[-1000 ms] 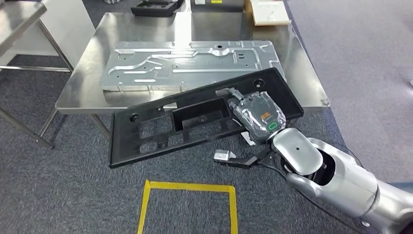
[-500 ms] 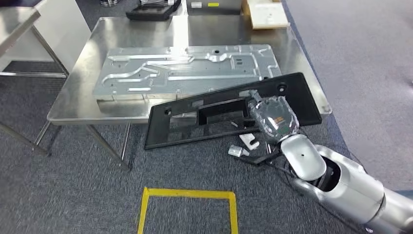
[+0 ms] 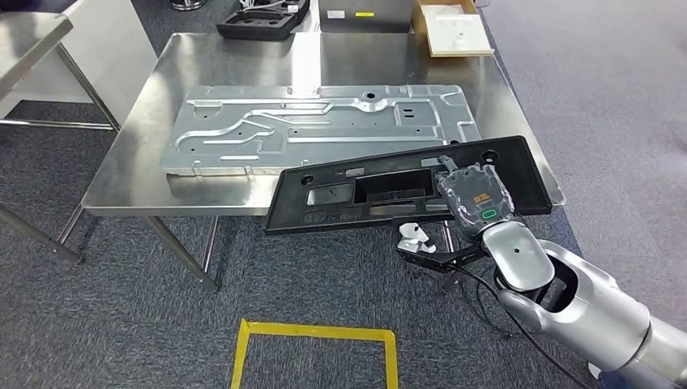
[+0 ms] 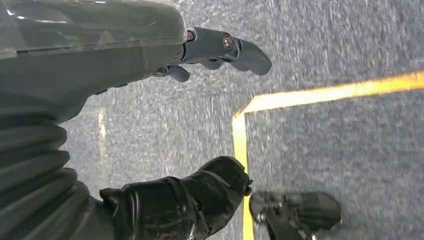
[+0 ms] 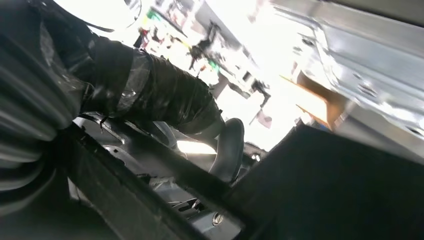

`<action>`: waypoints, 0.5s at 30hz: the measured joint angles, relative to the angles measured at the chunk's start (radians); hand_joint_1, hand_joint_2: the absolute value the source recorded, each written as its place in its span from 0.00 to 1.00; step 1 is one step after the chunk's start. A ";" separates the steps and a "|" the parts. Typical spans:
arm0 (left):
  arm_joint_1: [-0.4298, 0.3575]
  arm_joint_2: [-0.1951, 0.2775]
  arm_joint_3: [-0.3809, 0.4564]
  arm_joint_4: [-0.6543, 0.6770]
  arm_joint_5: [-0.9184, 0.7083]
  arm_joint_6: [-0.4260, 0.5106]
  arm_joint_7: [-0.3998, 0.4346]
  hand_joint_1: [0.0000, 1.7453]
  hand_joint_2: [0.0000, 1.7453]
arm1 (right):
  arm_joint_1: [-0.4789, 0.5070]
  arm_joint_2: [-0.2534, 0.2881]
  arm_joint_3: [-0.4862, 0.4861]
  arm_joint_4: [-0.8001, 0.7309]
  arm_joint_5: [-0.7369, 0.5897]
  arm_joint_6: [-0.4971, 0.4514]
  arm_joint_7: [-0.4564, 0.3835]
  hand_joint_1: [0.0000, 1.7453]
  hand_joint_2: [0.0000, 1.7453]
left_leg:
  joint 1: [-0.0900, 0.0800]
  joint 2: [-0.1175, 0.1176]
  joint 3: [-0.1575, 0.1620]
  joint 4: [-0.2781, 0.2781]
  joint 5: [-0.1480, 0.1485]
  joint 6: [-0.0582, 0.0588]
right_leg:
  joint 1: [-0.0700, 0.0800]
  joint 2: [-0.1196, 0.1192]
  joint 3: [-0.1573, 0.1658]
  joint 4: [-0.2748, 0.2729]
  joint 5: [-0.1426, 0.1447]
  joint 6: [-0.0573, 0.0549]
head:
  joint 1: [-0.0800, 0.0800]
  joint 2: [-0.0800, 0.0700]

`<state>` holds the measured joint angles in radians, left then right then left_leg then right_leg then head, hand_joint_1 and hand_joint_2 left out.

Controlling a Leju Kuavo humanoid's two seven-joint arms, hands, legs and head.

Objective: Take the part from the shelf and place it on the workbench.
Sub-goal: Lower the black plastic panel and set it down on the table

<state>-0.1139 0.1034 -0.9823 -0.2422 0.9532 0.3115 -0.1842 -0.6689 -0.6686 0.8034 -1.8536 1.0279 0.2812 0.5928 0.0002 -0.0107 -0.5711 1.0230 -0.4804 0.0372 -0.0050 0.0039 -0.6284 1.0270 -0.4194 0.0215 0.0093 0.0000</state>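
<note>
head view, right hand (image 3: 476, 197) gripping black part (image 3: 381, 194), partly over workbench (image 3: 235, 61) edge

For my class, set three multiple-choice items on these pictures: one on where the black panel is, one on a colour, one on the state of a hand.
1. Where is the black panel?
A. On the floor inside the tape
B. At the workbench's near edge, partly over the silver plate
C. On the cardboard box

2. What colour is the floor tape?
A. Yellow
B. Red
C. White

3. What is the left hand doing?
A. Holding the panel
B. Pressing the plate
C. Holding nothing, over the carpet

Answers:
1 B: the head view shows the panel across the bench's front edge, overlapping the plate.
2 A: the tape outline on the carpet is yellow.
3 C: the left wrist view shows its fingers apart over carpet; the right hand grips the panel.
</note>
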 joint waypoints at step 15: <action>0.000 -0.003 -0.001 0.000 -0.016 -0.003 0.012 0.00 1.00 | 0.104 -0.005 -0.134 0.070 -0.059 -0.367 0.014 1.00 1.00 | -0.002 0.003 -0.054 0.007 0.058 -0.022 | 0.000 0.000 0.076 -0.017 -0.057 -0.020 | -0.005 0.000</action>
<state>-0.1137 0.0999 -0.9830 -0.2422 0.9371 0.3081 -0.1721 -0.5653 -0.6735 0.6689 -1.7839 0.9690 -0.0861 0.6066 -0.0019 -0.0076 -0.6253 1.0295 -0.4219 0.0154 -0.0048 0.0034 -0.5528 1.0101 -0.4764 0.0014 0.0042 0.0000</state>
